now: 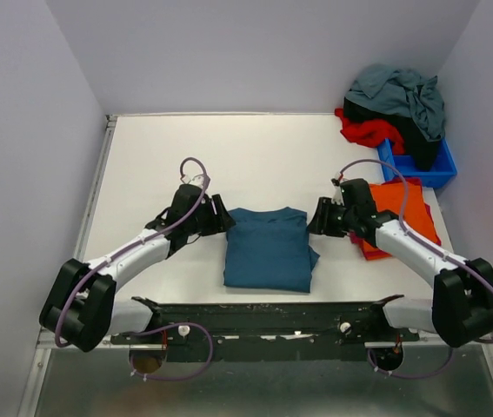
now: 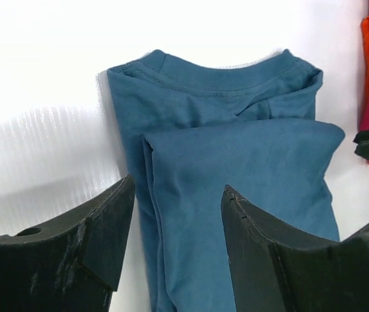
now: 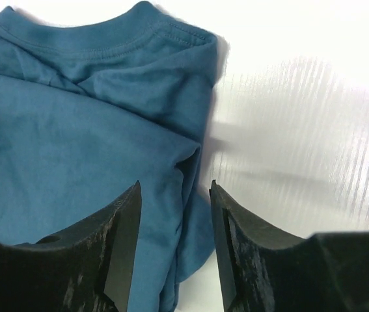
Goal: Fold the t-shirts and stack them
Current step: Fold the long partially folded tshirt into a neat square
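folded t-shirt [image 1: 269, 250] centre of table [image 1: 255, 156], bin [image 1: 437, 177] back right

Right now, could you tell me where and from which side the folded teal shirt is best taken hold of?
Probably by its two folded side edges, where the layers bunch thickest. The teal shirt lies flat, so bring the left tool in at its left edge and the right tool at its right edge, low along the table; both stand open facing those edges.
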Available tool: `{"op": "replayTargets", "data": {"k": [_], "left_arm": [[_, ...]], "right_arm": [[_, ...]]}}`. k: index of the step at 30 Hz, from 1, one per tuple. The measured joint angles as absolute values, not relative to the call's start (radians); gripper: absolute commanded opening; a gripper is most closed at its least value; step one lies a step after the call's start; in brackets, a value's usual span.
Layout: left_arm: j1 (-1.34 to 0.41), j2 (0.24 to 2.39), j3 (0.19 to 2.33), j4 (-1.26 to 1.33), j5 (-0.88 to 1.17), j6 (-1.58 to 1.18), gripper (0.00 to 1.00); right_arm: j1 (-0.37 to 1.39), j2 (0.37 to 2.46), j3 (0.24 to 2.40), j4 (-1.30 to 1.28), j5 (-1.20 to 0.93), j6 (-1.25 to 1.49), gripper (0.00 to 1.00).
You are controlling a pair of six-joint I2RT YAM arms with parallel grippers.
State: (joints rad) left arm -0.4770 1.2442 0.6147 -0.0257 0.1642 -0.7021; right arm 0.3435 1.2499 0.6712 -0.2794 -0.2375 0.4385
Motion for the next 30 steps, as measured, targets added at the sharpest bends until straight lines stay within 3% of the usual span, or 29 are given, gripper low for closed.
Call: {"op": "replayTargets", "data": {"k": [7,14,20,24,27,30], "left_arm": [[-0.477,1.33,0.614,0.033,0.171,-0.678,0.62],[-0.477,1.367,0.614,0.074,0.185,-0.663,0.61],[-0.477,1.416,0.614,0.096,0.211,-0.654,0.57],[-0.477,1.448,0.62,0.079,0.212,-0.654,0.57],[-0.477,1.466,0.631,0.077,0.212,-0.655,0.47],[-0.477,1.48,0.635,0.086,0.212,-0.656,0.47]], "right_arm": [[0.348,1.383,0.714,-0.266,-0.239,0.429,0.52],[0.352,1.433,0.721,-0.246,-0.255,0.426,0.41],[0.352,1.455,0.731,-0.226,-0.286,0.424,0.23],[0.352,1.455,0.732,-0.219,-0.302,0.424,0.01],[0.352,1.455,0.732,-0.214,-0.307,0.426,0.01],[0.352,1.455,0.732,-0.213,-0.31,0.425,0.01]]}}
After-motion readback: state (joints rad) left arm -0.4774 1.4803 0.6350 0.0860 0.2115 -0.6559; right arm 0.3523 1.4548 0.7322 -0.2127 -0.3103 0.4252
